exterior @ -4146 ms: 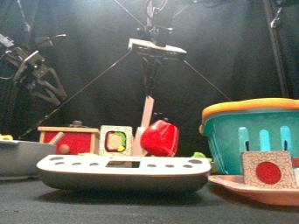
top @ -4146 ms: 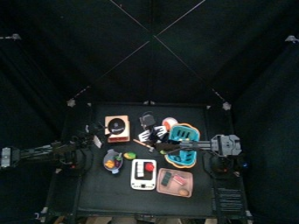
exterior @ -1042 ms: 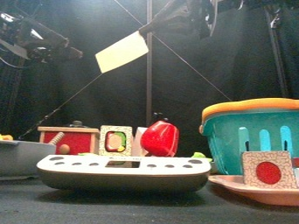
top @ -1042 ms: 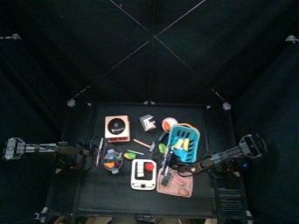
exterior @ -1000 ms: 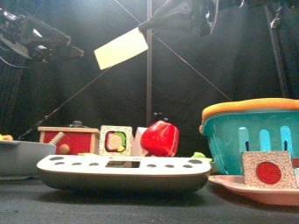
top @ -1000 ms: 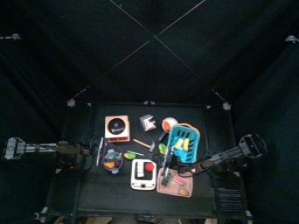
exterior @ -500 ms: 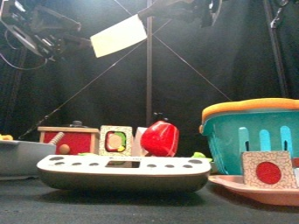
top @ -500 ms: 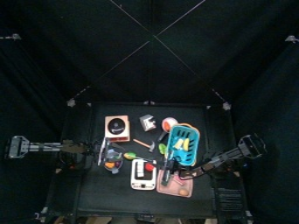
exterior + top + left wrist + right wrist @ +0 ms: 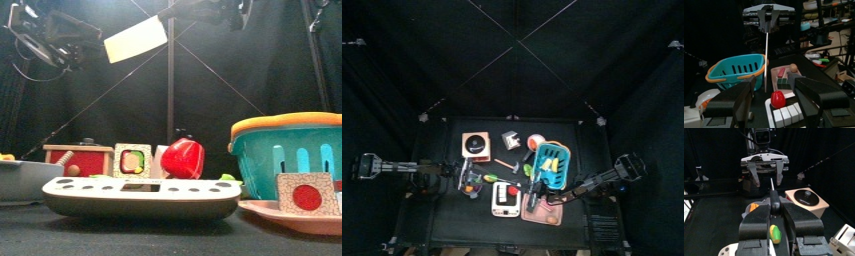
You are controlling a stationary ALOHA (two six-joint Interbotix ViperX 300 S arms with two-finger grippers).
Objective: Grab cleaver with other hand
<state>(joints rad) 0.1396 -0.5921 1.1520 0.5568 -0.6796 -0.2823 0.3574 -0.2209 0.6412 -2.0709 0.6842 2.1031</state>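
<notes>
The cleaver (image 9: pixel 138 38) hangs high above the table, its pale blade tilted. My right gripper (image 9: pixel 773 224) is shut on its handle. The right wrist view shows the blade (image 9: pixel 771 192) edge-on, pointing at my left gripper (image 9: pixel 764 172). In the left wrist view my left gripper (image 9: pixel 777 96) stands open, facing the thin edge of the cleaver (image 9: pixel 766 55), with the right gripper (image 9: pixel 767 16) behind it. The left fingers (image 9: pixel 83 30) are just left of the blade and apart from it in the front view.
Below the grippers stand a teal basket (image 9: pixel 287 150) with an orange rim, a white toy keyboard (image 9: pixel 140 195), a red pepper (image 9: pixel 182 158), a red wooden box (image 9: pixel 78 158) and a pink plate (image 9: pixel 314 218). The black curtains close the pen on all sides but one.
The right gripper has lifted the cleaver a little higher. The left gripper has risen and come in closer to the blade, still open.
</notes>
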